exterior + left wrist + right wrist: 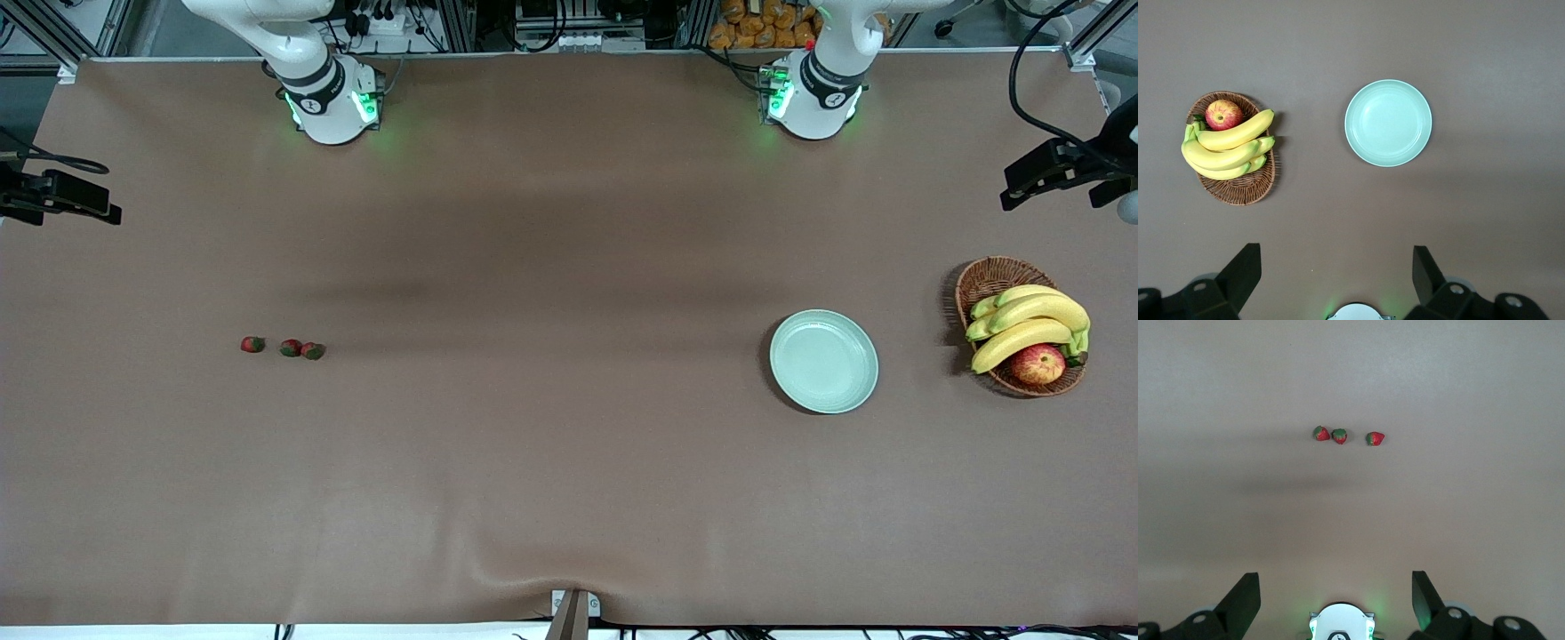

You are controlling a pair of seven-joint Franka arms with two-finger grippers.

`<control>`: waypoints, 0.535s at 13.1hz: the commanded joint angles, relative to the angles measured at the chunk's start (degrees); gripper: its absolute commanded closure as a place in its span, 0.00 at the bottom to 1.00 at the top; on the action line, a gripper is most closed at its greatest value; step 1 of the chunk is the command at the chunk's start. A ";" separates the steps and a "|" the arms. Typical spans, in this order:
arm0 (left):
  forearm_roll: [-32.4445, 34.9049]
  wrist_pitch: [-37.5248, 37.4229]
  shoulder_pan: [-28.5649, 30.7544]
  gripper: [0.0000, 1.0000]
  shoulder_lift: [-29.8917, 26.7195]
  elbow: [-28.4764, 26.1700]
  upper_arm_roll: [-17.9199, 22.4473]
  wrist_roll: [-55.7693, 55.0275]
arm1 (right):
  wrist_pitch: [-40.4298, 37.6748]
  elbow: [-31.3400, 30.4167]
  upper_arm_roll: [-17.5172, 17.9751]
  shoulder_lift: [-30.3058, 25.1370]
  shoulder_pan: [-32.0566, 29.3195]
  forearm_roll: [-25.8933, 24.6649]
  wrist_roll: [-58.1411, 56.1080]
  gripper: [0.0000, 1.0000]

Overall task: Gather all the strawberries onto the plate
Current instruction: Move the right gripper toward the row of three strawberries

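Three strawberries lie in a short row on the brown table toward the right arm's end: one stands slightly apart, and two lie close together. In the right wrist view the same berries show far below. The mint-green plate sits empty toward the left arm's end and is also in the left wrist view. My right gripper hangs open high over its base, holding nothing. My left gripper is likewise open and empty, high over its own base. Both hands show in the front view.
A wicker basket with bananas and an apple stands beside the plate, at the left arm's end of the table. My black grippers jut in at both table ends. The cloth wrinkles at the near edge.
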 commanded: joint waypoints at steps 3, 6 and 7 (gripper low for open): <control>-1.99 0.14 -0.11 0.00 0.75 0.35 0.00 1.29 | -1.36 0.60 -0.23 -1.16 0.38 0.60 0.58 0.00; -1.99 0.14 0.15 0.00 1.02 0.26 0.17 1.47 | -1.27 0.51 -0.14 -1.07 0.38 0.60 0.58 0.00; -1.99 0.14 0.50 0.00 1.10 0.26 0.17 1.38 | -0.92 0.42 -0.14 -0.98 0.47 0.60 0.58 0.00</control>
